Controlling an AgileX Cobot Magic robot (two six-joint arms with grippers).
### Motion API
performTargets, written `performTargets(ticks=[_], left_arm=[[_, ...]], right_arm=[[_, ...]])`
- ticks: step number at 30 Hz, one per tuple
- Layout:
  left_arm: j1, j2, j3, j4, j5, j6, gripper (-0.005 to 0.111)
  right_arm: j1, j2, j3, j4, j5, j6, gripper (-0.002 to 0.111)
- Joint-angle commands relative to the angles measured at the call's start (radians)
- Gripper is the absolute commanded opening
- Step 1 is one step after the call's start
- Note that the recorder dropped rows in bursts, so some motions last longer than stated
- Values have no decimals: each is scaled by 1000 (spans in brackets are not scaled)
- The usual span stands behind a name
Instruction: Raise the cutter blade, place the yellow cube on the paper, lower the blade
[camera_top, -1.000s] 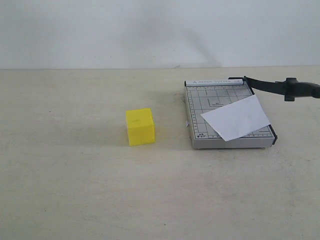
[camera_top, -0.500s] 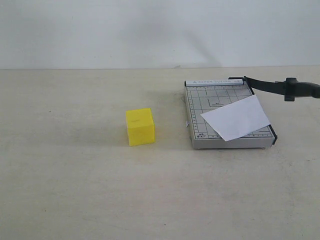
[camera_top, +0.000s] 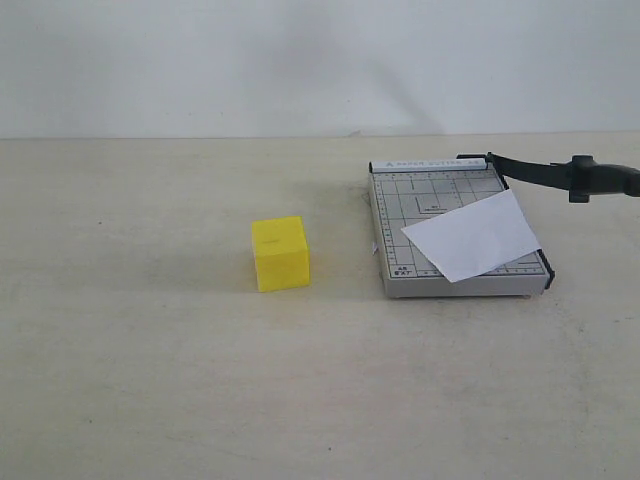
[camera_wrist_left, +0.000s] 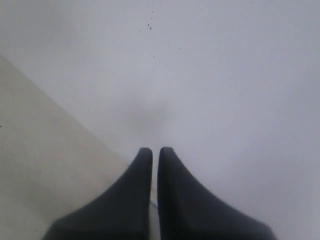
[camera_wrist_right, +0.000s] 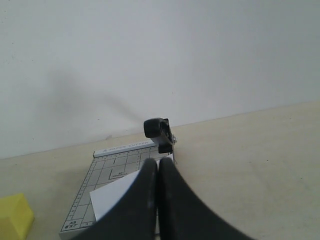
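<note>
Left gripper (camera_wrist_left: 155, 152): the two dark fingers are pressed almost together with only a thin slit between them. Nothing is held. Behind them are pale wall and a strip of table.
Right gripper (camera_wrist_right: 158, 164): the fingers are closed tip to tip and hold nothing. It points over the cutter board from its near side.
Table (camera_top: 150, 380): a bare beige surface. Neither arm shows in the exterior view.
Yellow cube (camera_top: 280, 253): it sits flat on the table, well left of the cutter board and apart from it. It is not on the paper.
Cutter board (camera_top: 420, 200): grey and gridded, lying flat to the right of centre.
Paper (camera_top: 472, 236): a white sheet lying askew on the near right part of the board. One corner reaches the board's right edge.
Cutter blade (camera_top: 560, 175): raised off the board. It is hinged at the far right corner, and its thick black handle hangs out past the board's right side.
Wall (camera_top: 300, 60): plain white, behind everything.
Change over the last second: none can be seen. The cube, paper, board and blade are where they were in the exterior view.
</note>
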Motion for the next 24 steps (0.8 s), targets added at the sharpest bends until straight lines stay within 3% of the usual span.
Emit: performTargets(ticks=[1, 6, 9, 11, 16, 19, 20, 22, 24], left_arm=[[2, -3, -29, 25, 39, 30, 5], [2, 46, -131, 40, 149, 171, 5], [2, 178, -182, 38, 196, 204, 5], [2, 327, -243, -40, 220, 332, 5], [-5, 590, -378, -419, 260, 857, 5], [-37, 782, -461, -740, 385, 1318, 5], [-67, 922, -512, -930, 540, 1594, 5], [-121, 1112, -584, -1056, 643, 1775, 5], [-194, 1274, -657, -1061, 603, 1797, 5]], right_arm=[[1, -5, -1, -8, -4, -2, 0], [1, -5, -1, -8, -4, -2, 0], [1, -5, -1, 0, -4, -2, 0], [1, -5, -1, 7, -4, -2, 0], [1, -5, -1, 7, -4, -2, 0], [1, -5, -1, 7, -4, -2, 0], [1, -5, -1, 7, -4, -2, 0], [1, -5, -1, 7, -4, -2, 0], [1, -5, -1, 7, -4, -2, 0]])
